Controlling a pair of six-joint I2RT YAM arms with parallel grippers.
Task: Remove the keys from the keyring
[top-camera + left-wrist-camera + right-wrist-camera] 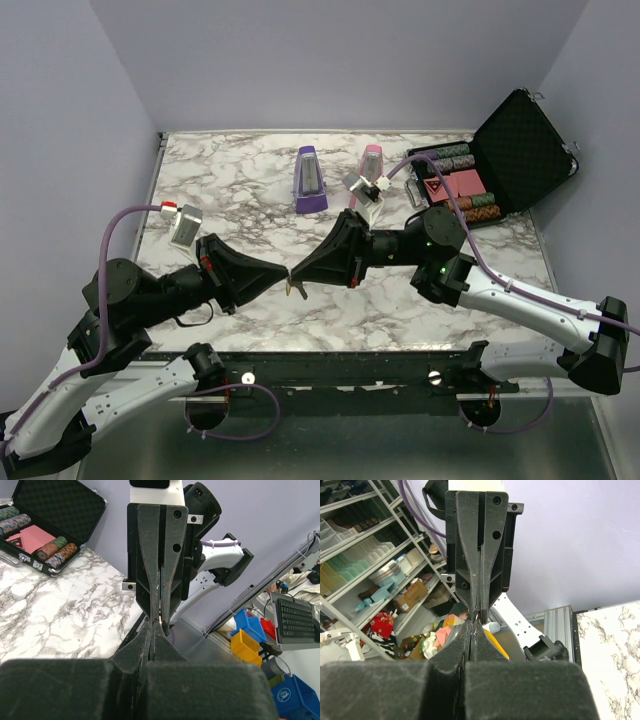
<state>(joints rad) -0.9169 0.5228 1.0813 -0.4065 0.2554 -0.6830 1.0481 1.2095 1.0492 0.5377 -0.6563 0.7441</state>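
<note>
My left gripper (pixel 286 272) and my right gripper (pixel 297 275) meet tip to tip above the front middle of the marble table (pixel 240 170). Both are shut. The keys (pixel 296 291) show as a tiny gold piece hanging just under the point where the tips meet. In the left wrist view my left gripper (pixel 154 626) points at the right gripper's fingers (pixel 170 555), with a small metal glint of the keys (pixel 160 622) pinched between the tips. The right wrist view mirrors this: my right gripper (pixel 474 625) faces the left fingers (pixel 487 555). The keyring is hidden in the pinch.
A purple metronome (pixel 310 180) and a pink metronome (pixel 371 165) stand at the back middle. An open black case (pixel 525 150) with poker chips (pixel 450 160) sits at the back right. The table's front edge (pixel 330 352) runs just behind the arm bases.
</note>
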